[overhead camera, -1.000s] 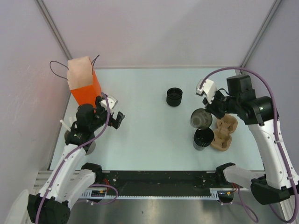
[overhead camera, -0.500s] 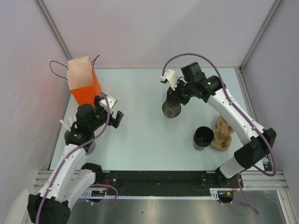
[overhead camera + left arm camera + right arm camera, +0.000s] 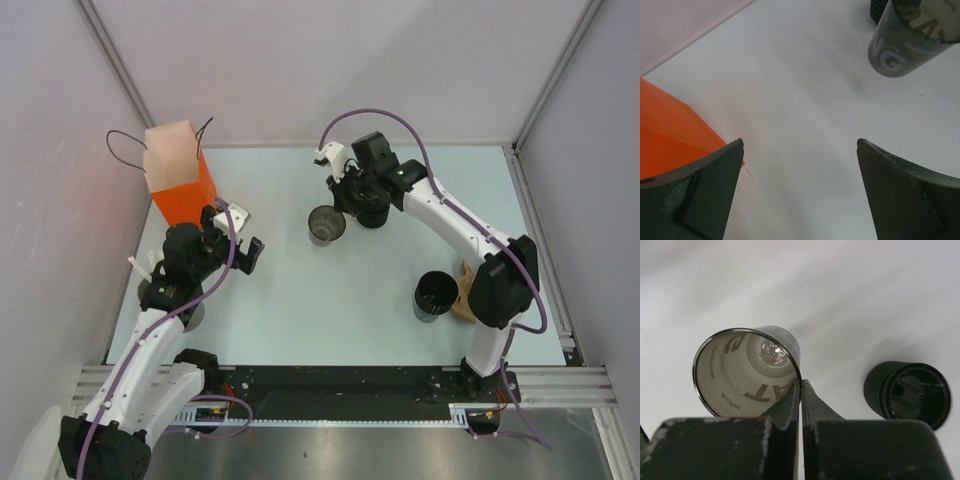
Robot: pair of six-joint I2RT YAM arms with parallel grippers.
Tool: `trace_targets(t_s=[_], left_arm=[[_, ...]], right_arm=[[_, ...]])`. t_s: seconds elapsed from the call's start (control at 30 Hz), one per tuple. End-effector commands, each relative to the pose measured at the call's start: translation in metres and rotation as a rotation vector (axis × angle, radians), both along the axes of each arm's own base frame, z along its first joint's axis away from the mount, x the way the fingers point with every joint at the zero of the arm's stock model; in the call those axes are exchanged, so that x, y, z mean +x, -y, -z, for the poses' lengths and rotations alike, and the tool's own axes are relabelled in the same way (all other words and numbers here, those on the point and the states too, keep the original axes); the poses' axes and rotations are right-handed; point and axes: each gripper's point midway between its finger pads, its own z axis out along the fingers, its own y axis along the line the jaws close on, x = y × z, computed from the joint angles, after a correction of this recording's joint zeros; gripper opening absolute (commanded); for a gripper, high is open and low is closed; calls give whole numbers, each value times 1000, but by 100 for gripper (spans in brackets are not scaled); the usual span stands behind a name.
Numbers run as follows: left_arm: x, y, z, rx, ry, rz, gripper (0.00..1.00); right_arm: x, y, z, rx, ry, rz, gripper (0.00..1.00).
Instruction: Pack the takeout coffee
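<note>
The takeout coffee (image 3: 907, 394), a small black cup with a ridged lid, stands on the table just right of my right gripper (image 3: 801, 382). From above, the coffee (image 3: 378, 218) is mostly covered by that wrist. The right gripper (image 3: 336, 210) is shut on the rim of an open, empty, translucent grey cup with lettering (image 3: 747, 372), held above the table at centre left (image 3: 325, 225). My left gripper (image 3: 800, 142) is open and empty over bare table, beside the orange paper bag (image 3: 178, 178). The grey cup (image 3: 910, 42) hangs ahead of it.
A wider open black cup (image 3: 436, 295) stands at the right front with a brown cup carrier (image 3: 468, 298) behind the right arm. A cup of white straws (image 3: 148, 275) sits half hidden under my left arm. The orange bag's edge (image 3: 670, 130) is beside the left finger.
The right arm has swung left across the table, carrying the grey cup from beside the carrier past the takeout coffee toward the left gripper. The left arm has not moved.
</note>
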Motion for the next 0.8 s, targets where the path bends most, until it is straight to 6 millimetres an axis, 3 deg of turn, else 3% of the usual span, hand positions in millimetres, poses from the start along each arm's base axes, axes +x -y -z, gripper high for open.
trace_targets(t_s=[0.0,0.63,0.77], left_arm=[[2,0,-10,-7,49,5,100],[3,1,-9,-5,47,6,100],[4,1,-9,-5,47,6,100]], right_arm=[[5,-26,-2,61,-5,-19,0],[-3,-39,84,-80,-148,-53,0],[-3,-39,93,-102,-157,-53,0]])
